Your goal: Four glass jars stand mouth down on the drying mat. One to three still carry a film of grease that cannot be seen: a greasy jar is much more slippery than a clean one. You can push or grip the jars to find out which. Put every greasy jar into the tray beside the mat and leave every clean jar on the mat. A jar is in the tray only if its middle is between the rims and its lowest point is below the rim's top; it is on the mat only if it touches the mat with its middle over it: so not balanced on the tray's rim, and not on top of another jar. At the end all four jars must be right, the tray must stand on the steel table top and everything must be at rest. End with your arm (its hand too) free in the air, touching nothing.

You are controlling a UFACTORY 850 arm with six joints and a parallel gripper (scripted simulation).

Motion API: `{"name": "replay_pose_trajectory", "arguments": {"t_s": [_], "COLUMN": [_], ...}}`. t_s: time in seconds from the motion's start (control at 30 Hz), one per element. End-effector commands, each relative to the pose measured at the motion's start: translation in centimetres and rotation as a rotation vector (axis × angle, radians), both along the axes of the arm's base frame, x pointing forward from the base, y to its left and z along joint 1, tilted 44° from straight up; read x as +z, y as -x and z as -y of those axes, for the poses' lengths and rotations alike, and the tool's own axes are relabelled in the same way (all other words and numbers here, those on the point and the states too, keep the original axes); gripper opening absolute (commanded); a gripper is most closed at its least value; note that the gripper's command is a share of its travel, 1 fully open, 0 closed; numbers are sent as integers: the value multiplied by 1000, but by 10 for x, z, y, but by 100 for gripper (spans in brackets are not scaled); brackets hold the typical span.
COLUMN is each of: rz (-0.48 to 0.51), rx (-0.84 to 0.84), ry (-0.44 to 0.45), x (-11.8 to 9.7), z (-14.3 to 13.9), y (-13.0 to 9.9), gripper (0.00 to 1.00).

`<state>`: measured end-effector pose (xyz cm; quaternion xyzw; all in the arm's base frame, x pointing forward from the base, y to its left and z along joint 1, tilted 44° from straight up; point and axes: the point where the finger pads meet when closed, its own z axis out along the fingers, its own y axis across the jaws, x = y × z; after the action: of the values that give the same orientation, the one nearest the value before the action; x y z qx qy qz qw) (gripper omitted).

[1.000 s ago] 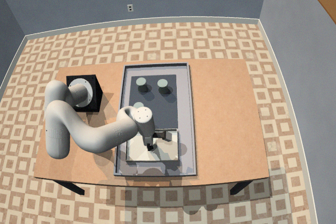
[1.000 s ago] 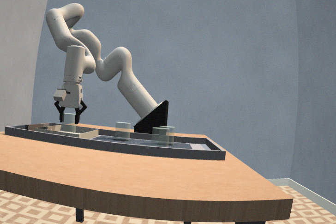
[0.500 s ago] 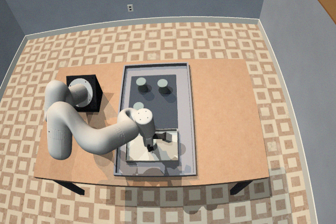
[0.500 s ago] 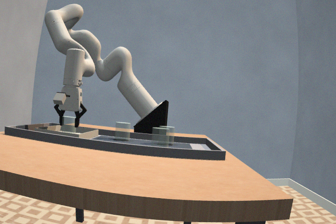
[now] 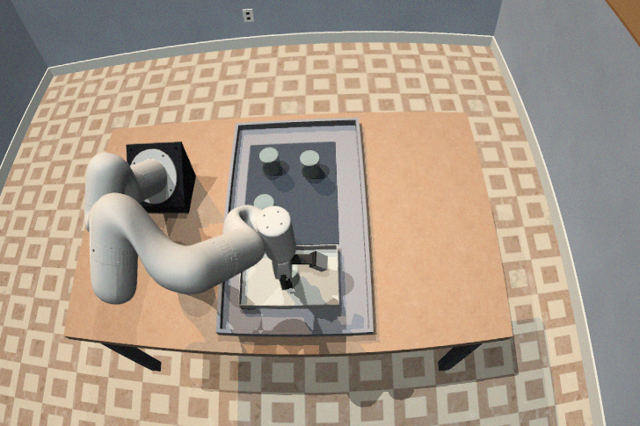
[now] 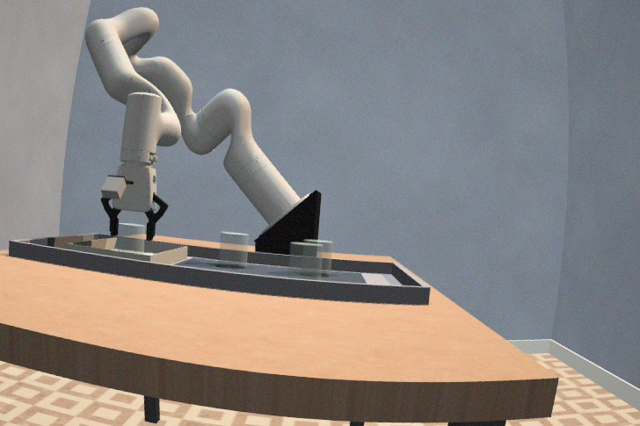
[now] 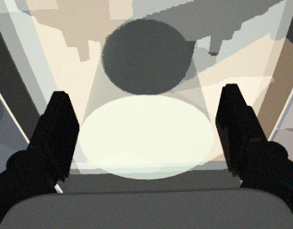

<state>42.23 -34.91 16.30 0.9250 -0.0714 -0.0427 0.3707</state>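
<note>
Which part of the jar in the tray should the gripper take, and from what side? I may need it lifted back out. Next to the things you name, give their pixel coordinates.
Probably its upper side wall, from straight above: the jar (image 5: pixel 294 272) (image 6: pixel 131 236) (image 7: pixel 146 136) stands upright, round, above the tray's rim (image 6: pixel 168 256), with the open fingers already either side.

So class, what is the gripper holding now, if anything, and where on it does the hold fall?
Nothing: the gripper is open, its fingers standing clear on either side of the glass jar in the tray.
</note>
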Motion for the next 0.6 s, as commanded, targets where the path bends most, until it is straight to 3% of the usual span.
{"name": "replay_pose_trajectory", "arguments": {"t_s": [0.0, 0.57], "rz": [1, 1], "rx": [1, 1], "ry": [0, 0], "x": [6, 48], "z": [-5, -45], "y": [-2, -9], "gripper": [100, 100]}}
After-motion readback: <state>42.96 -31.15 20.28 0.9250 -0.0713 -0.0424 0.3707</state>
